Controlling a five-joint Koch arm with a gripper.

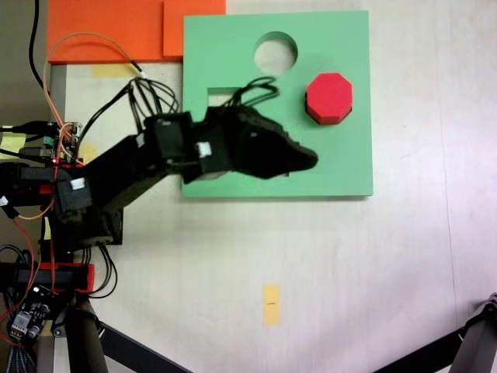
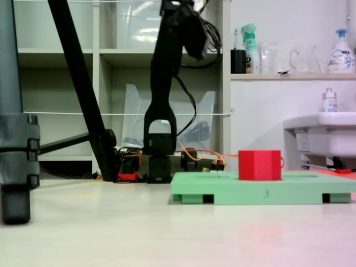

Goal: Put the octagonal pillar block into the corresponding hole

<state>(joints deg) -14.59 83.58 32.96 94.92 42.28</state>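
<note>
I cannot tell how the jaws stand: from above the gripper (image 1: 309, 159) reads as one dark wedge tapering to a single tip at the centre of the frame, and in the low fixed view its upper part is cut off by the top edge. It carries nothing that I can see.

The red octagonal pillar block (image 1: 329, 97) sits upright on the green foam board (image 1: 342, 167) in the upper right of the overhead picture, just right of the round cutout (image 1: 276, 53). From the side the block (image 2: 260, 164) stands proud of the board's (image 2: 222, 192) top, so I cannot say whether it rests on the surface or is partly seated in an opening. The octagonal hole itself I cannot pick out; the arm hides part of the board.

I judge the step in hand to be the retreat. Next I need to draw the arm back to the left, clear of the board.
</note>
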